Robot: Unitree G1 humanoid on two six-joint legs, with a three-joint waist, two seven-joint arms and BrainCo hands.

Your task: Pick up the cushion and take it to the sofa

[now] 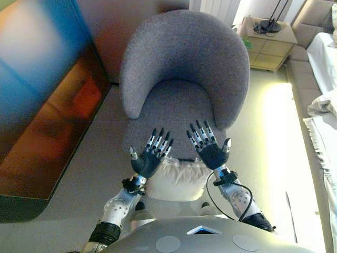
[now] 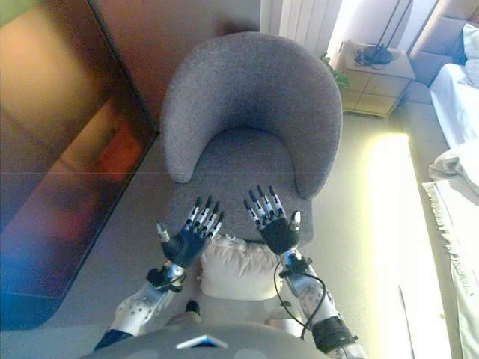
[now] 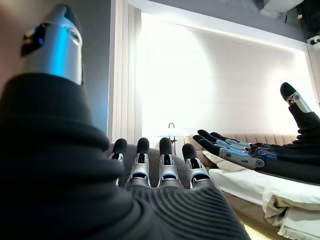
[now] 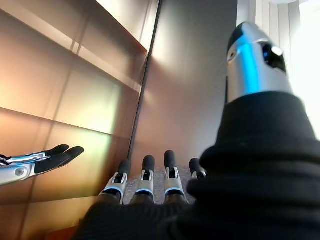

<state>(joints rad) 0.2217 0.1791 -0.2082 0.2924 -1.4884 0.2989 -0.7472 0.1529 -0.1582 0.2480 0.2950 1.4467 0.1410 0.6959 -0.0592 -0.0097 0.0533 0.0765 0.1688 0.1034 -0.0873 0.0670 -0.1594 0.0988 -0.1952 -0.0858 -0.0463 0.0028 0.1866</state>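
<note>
Right now, hands: the left hand [image 1: 147, 158] and the right hand [image 1: 210, 149] are both raised side by side with fingers straight and spread, holding nothing.
Cushion: the pale cushion [image 1: 178, 179] lies on the floor just in front of the grey armchair [image 1: 184, 68], below and between the two wrists, apart from both palms.
Risk, grasp: the cushion looks soft and plump, so I judge that fingers closing on one corner alone could let it sag and slip free.
Risk, position: it sits close against the robot's body, under the forearms; reaching down from this pose may push it along the floor.
Risk, carry: a bulky cushion held in front may hide the way ahead.
Surface: the armchair is covered in coarse grey cloth with a curved back; the floor [image 1: 253, 158] is pale and smooth.
Room: a glossy brown panel [image 1: 47, 105] stands at left, a small side table [image 1: 268, 45] behind the chair, and a bed [image 1: 324, 63] with light covers at right.
</note>
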